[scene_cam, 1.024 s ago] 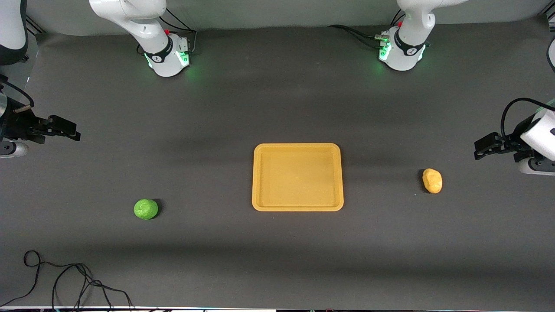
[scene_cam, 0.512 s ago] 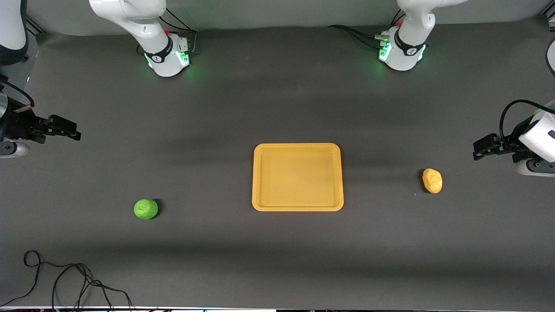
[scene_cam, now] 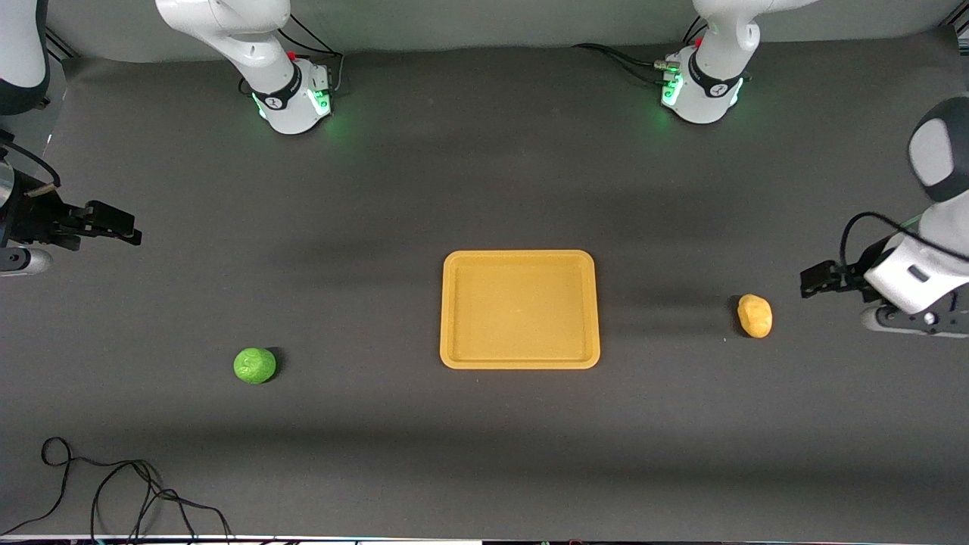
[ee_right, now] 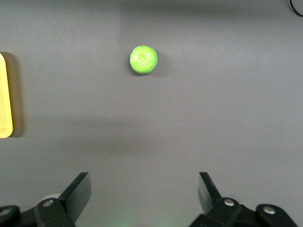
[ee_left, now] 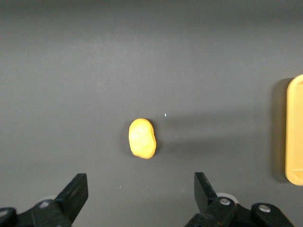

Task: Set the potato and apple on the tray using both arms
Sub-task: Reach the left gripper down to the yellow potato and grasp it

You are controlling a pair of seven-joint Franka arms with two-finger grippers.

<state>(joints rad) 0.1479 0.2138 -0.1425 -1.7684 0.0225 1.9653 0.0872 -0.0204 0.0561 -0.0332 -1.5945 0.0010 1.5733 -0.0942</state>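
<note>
The yellow-orange tray (scene_cam: pixel 519 363) lies flat at the table's middle, with nothing on it. The potato (scene_cam: pixel 755 315) lies on the mat toward the left arm's end; it also shows in the left wrist view (ee_left: pixel 142 138). The green apple (scene_cam: pixel 254 365) lies toward the right arm's end, nearer the front camera than the tray, and shows in the right wrist view (ee_right: pixel 143 59). My left gripper (scene_cam: pixel 811 283) is open and empty, up in the air beside the potato. My right gripper (scene_cam: pixel 121 229) is open and empty at the right arm's end of the table.
The tray's edge shows in the left wrist view (ee_left: pixel 294 132) and the right wrist view (ee_right: pixel 4 99). A loose black cable (scene_cam: pixel 113 492) lies at the front edge toward the right arm's end. The arm bases (scene_cam: pixel 291 94) stand along the back edge.
My left gripper has come down and moved toward the potato. The right arm, the potato, the apple and the tray have not moved.
</note>
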